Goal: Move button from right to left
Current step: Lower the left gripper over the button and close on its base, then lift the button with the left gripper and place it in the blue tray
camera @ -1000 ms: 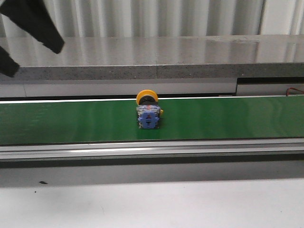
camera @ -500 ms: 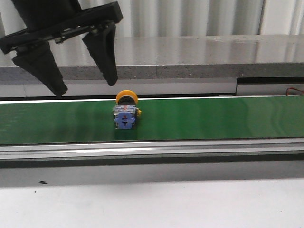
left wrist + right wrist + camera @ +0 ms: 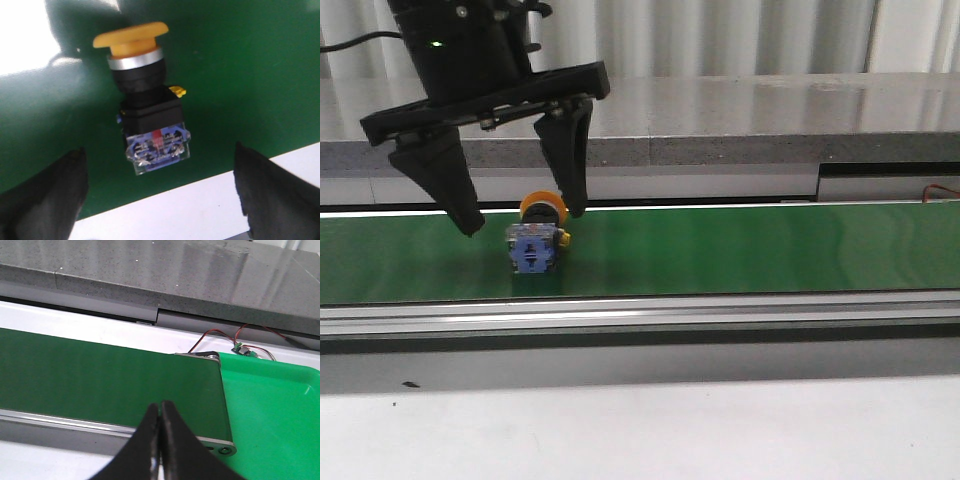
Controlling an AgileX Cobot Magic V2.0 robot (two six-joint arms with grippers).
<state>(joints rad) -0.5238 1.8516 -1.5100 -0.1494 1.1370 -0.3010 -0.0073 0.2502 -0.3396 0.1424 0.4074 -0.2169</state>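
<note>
Button: you see the small push-button with round yellow cap and blue-grey blocky body lying on its side on the dark green conveyor belt, left of centre.
Left gripper: your black jaws stand wide apart astride the button, gripping nothing.
Right gripper: your jaws are pressed together, empty, above the belt end beside the bright green plastic tray.
</note>
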